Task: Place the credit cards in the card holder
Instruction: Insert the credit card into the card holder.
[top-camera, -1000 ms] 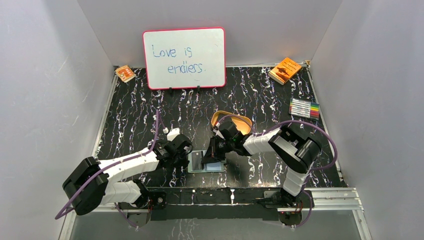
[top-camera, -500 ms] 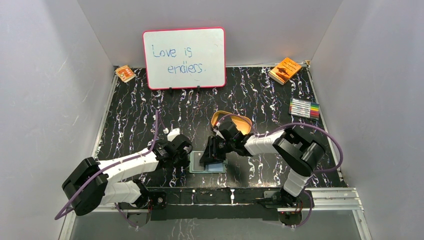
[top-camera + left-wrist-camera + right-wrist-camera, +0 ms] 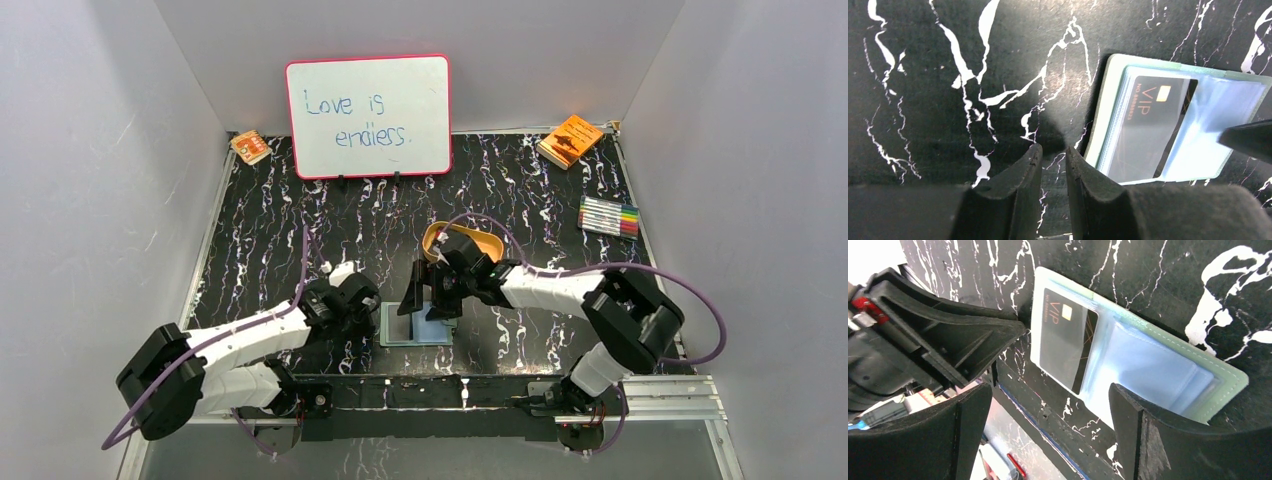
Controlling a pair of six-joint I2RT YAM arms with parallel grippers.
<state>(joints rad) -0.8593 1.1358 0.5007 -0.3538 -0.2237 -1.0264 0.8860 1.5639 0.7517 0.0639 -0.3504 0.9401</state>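
**A:** On the tabletop (image 3: 300, 220), at the left, what is seen?

**B:** The left fingers (image 3: 368, 312) (image 3: 1078, 175) are held nearly closed. Only a narrow gap is left between them, and nothing is gripped. One tip is set against the near left corner of the holder (image 3: 415, 330) (image 3: 1108, 100) (image 3: 1173, 370). Whether it is touched cannot be told.

**A:** And the holder itself?

**B:** It is laid open and flat near the front edge, just right of those fingers. One dark card (image 3: 1148, 130) (image 3: 1065, 345), marked VIP, is lodged in the left clear sleeve. The right sleeve is seen as bare pale blue.

**A:** The right fingers (image 3: 410, 297) (image 3: 1143, 435)?

**B:** They are spread wide above the holder, and nothing is held between them.

**A:** Farther right?

**B:** An orange tray (image 3: 487, 243) is seen just behind the right wrist, and markers (image 3: 609, 216) are laid near the right edge.
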